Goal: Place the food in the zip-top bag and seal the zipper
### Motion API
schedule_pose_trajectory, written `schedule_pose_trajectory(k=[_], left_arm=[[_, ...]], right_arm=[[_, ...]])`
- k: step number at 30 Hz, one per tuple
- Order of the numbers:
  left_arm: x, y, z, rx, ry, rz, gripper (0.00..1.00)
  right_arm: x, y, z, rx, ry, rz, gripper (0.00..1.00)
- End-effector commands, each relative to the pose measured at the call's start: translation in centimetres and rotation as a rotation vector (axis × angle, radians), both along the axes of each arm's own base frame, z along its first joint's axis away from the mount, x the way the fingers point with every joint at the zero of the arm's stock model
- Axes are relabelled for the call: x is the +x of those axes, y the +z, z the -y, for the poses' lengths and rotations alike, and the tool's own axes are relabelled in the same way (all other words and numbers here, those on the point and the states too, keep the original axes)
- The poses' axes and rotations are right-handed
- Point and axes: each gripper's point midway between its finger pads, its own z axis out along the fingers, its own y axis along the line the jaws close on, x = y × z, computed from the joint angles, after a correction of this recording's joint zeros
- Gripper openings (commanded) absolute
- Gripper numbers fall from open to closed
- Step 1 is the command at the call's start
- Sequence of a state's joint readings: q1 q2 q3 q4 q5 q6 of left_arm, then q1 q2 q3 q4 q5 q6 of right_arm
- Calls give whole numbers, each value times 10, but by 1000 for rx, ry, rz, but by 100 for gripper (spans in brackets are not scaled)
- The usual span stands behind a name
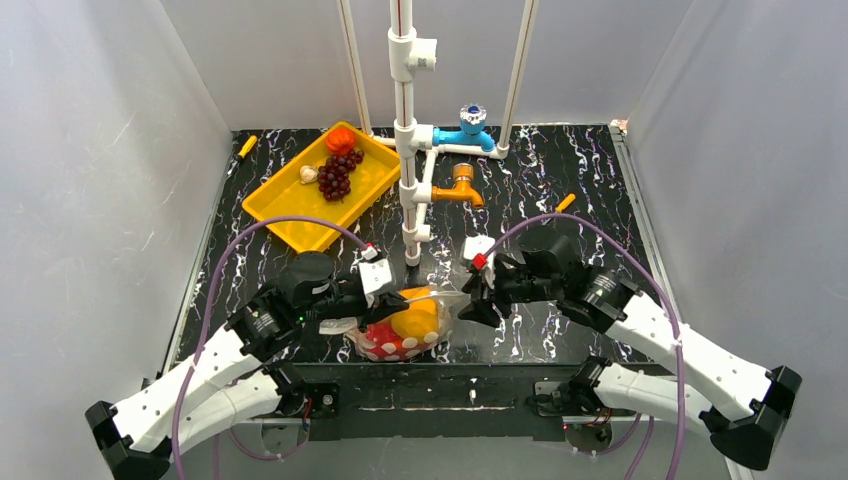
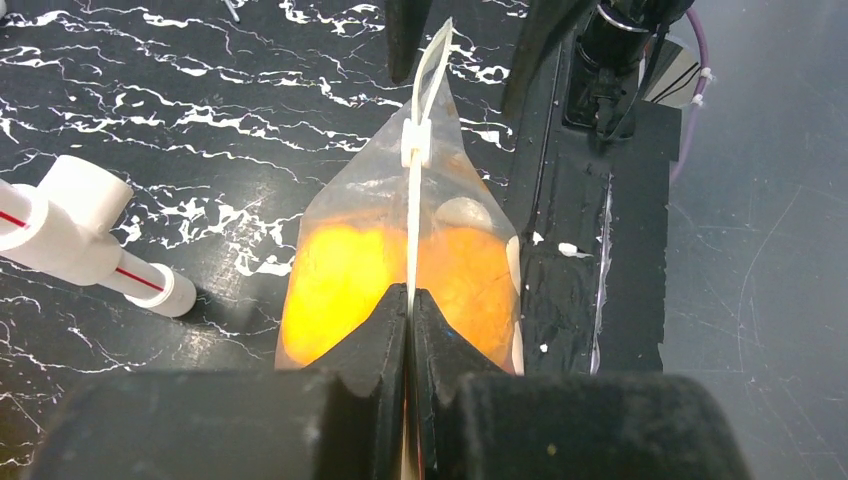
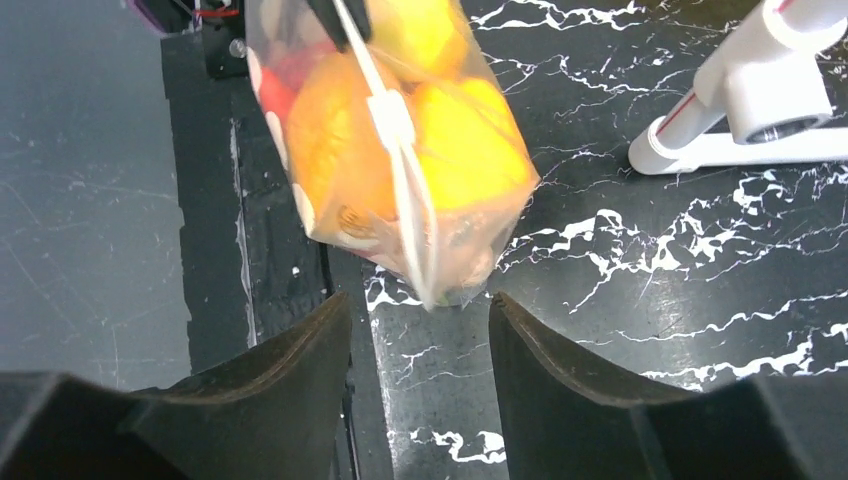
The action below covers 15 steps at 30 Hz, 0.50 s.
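Top view: zip-top bag (image 1: 405, 330) holding yellow, orange and red food (image 1: 420, 316) hangs at 6 o'clock above the table (image 1: 560, 180), between both grippers. Other pieces (image 1: 337, 170) sit in the yellow tray (image 1: 290, 220) at 11 o'clock. 
Left wrist: left gripper (image 2: 410, 295) is pinched tight on the zipper (image 2: 413, 215). 
Right wrist: right gripper (image 3: 420, 312) stands wide and holds nothing, with the bag's end just past its tips at 12 o'clock.

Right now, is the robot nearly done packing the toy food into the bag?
About halfway. Done: orange and yellow food sits inside the zip-top bag. In hand: the left gripper pinches the zipper, its slider midway along; the right gripper is open, off the bag. Left: purple grapes, a red piece and a white piece lie in the yellow tray; the zipper needs closing.
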<state>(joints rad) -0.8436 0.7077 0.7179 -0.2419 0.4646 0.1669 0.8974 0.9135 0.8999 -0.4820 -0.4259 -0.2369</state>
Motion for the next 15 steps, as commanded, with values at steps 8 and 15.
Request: schedule_pose_trajectory(k=[8,15], left_arm=[[-13,12,4,-53,-67,3,0],[-9,20,9,-60,-52,-25,23]], right_arm=[[14,41,-29,245,52,11,55],[5,40,-37,233,140,-29,7]])
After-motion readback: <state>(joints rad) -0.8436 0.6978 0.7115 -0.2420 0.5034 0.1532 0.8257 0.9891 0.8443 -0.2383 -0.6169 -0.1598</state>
